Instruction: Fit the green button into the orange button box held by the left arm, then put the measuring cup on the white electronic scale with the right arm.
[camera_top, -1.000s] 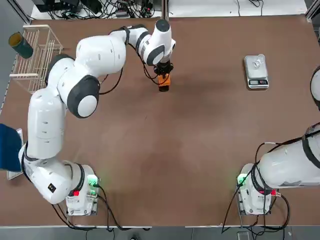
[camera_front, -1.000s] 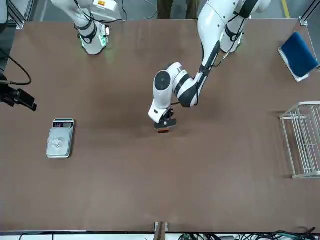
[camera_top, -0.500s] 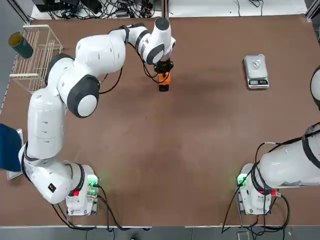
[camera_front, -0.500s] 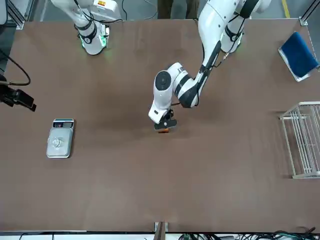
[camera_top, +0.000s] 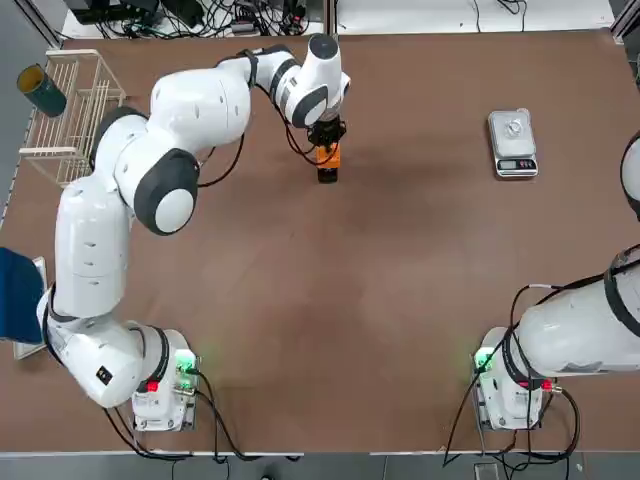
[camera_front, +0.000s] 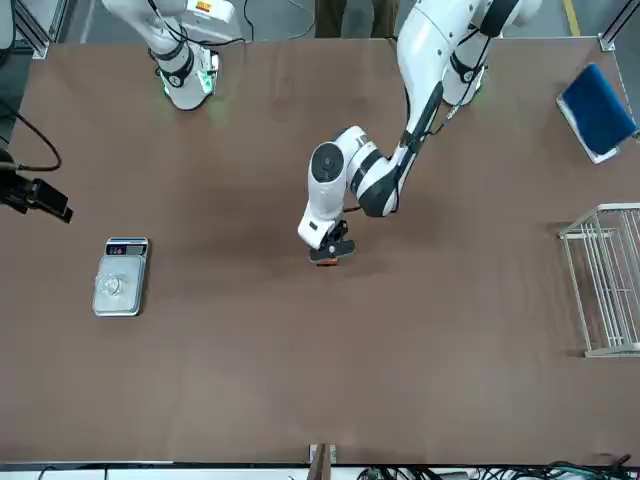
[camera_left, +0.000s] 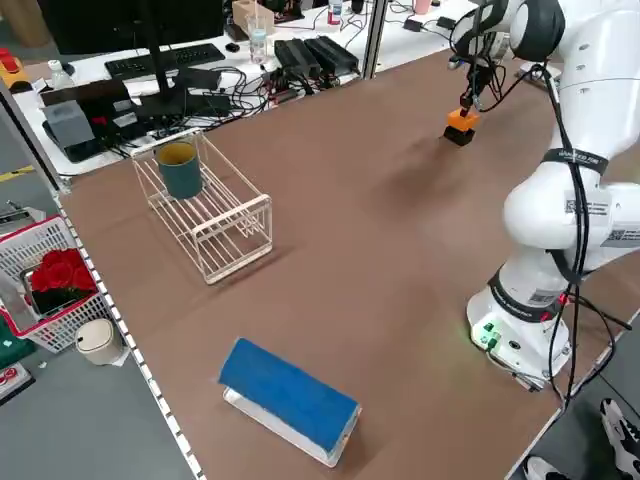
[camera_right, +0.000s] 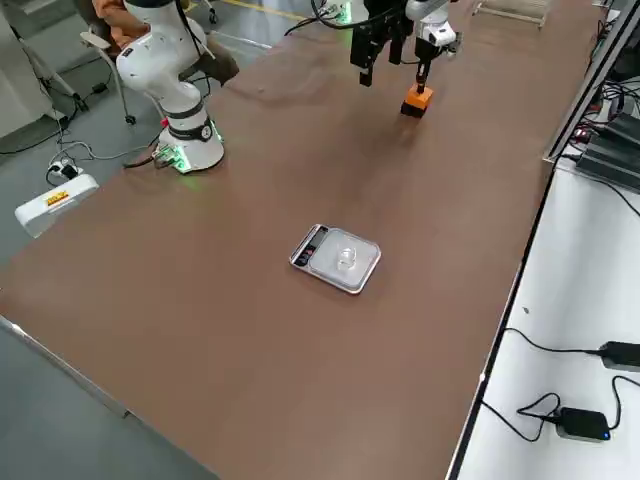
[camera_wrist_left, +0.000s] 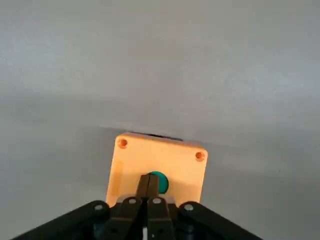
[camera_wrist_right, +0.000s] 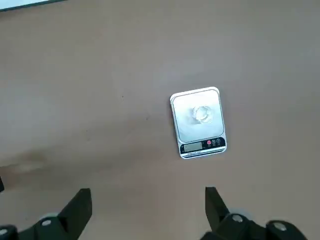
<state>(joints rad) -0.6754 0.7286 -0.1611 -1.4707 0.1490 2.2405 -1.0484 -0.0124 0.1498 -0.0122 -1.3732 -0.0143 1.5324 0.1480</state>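
The orange button box (camera_wrist_left: 157, 160) hangs from my left gripper above the brown table at the far middle, also seen as the orange button box (camera_top: 328, 158) from above. The green button (camera_wrist_left: 160, 182) sits in its round hole. My left gripper (camera_wrist_left: 148, 184) is shut, its closed fingertips (camera_wrist_left: 144, 186) right at the button from above; from overhead the left gripper (camera_top: 326, 140) hangs over the box. The white electronic scale (camera_top: 513, 143) lies far right with the measuring cup (camera_top: 515, 127) on its plate. My right gripper (camera_wrist_right: 146, 210) is open, high above the table, apart from the scale (camera_wrist_right: 198, 121).
A wire rack (camera_top: 75, 110) with a dark green cup (camera_top: 42, 90) stands at the far left corner. A blue pad (camera_top: 18, 295) lies at the left edge. Cables and devices sit on the bench beyond the far edge.
The left gripper has crept very slightly toward the far edge with the orange box. The right arm, scale and cup have not moved.
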